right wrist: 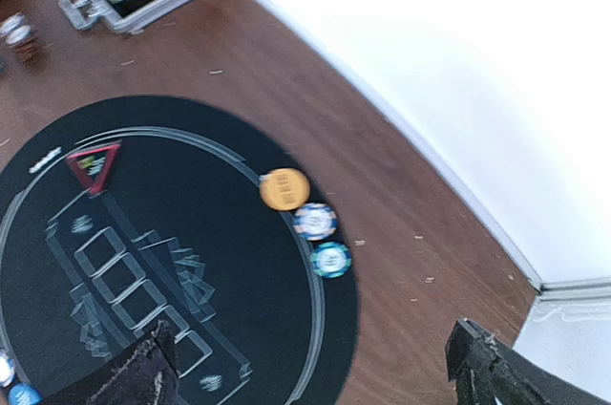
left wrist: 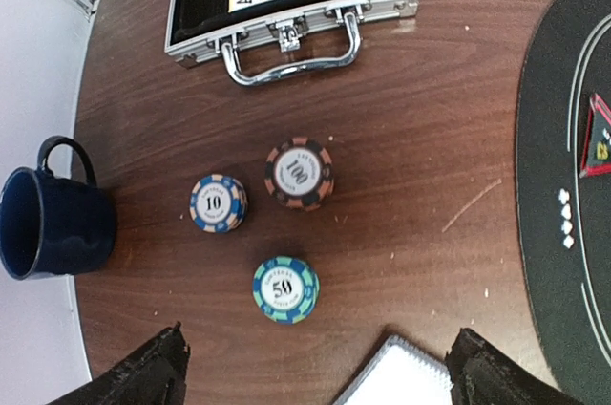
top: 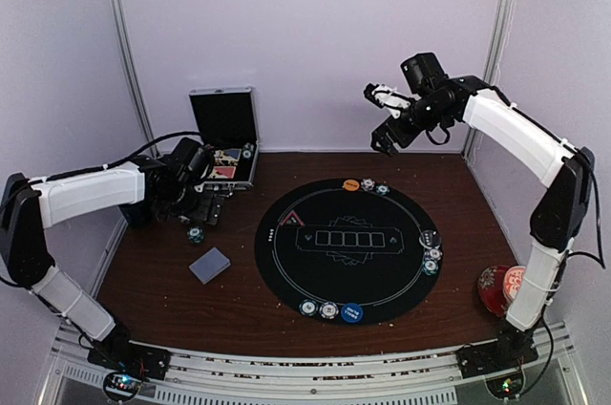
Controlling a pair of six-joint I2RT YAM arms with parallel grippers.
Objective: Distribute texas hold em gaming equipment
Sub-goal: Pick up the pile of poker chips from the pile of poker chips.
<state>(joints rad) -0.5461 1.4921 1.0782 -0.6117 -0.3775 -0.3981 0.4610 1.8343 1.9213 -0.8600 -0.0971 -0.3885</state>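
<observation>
Starting nearest the bases: finding a blue button disc [top: 352,312] with a pair of chips [top: 329,310] just beside it at six o'clock on the round black mat [top: 315,276]. Spotting the card deck [top: 210,265] lying on the brown tabletop [top: 162,300], off the mat toward nine o'clock. Seeing the left pincer [left wrist: 315,343] spread wide, gripping nothing, hovering just beyond the deck. Reading "50" on the teal chip [left wrist: 285,289] beneath it, "10" on the blue chip [left wrist: 218,203], "100" on the dark chip [left wrist: 299,173]; failing to read the smaller print under each number. Counting a trio of chips [top: 432,253] at three o'clock and a red triangle marker [top: 291,220] at ten. Finding the orange button disc [right wrist: 284,189] and another chip pair [right wrist: 314,222] at twelve o'clock, with the right pincer [right wrist: 310,348] raised above them, fully spread and empty. Judging three seats as served and the nine o'clock seat as lacking chips. Expecting next a descent of the left pincer, squaring over one chip, pinching its rim, then carrying it onto the mat's left edge. Noticing the open metal case [left wrist: 286,4] farthest back, between ten and eleven o'clock, showing no legible brand
</observation>
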